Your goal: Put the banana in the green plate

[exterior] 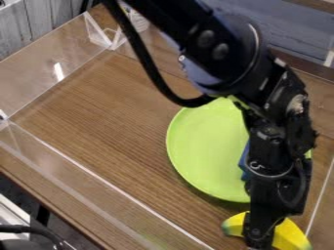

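**One arm, one plate, one banana: claw set down on the fruit at the table's near edge**

One wooden table [98,122] fills most of the view, brown and grained, fenced by clear acrylic walls [59,59] along its far and near sides. A sloped clear panel lies across the near left corner.

The black robot arm [216,49] is the next largest item. It enters from the top of the frame, runs down to the right and ends pointing straight down at the lower right corner. A black cable loops off its upper section and hangs over the wood. The arm's lower links cover the right-hand part of the green plate [202,146] and block any view of what may lie behind them; a patch of blue shows at the arm's upper body, and another small blue patch on the plate, neither identifiable.

The green plate sits flat on the wood right of centre, its visible surface bare but for the small blue patch beside the arm.

The banana [290,236] lies on the table just off the plate's near rim, at the bottom right, outside the plate. Its yellow body shows to either side of the claw, with a greenish end towards the left.

The gripper [265,232] stands upright on the banana with its fingers drawn narrow about the fruit's middle, in contact with it.
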Robot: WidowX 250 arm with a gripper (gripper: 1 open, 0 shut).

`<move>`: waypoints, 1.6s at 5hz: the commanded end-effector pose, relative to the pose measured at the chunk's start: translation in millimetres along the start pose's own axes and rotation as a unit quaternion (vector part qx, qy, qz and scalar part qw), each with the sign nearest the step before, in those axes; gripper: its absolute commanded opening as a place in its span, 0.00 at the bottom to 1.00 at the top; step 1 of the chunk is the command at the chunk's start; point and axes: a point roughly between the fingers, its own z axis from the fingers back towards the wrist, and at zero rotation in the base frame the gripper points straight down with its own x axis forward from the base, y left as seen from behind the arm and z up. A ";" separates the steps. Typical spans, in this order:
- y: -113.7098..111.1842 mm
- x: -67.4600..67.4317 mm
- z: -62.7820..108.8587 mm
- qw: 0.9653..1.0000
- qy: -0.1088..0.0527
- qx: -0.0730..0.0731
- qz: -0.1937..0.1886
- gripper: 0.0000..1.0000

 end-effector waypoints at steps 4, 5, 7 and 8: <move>15.3 4.5 4.3 1.000 -0.018 0.009 0.004 0.00; 17.2 4.6 3.7 1.000 -0.018 0.007 0.004 0.00; 20.3 4.8 2.9 1.000 -0.020 0.002 0.004 0.00; 21.8 5.0 2.5 1.000 -0.020 -0.001 0.004 0.00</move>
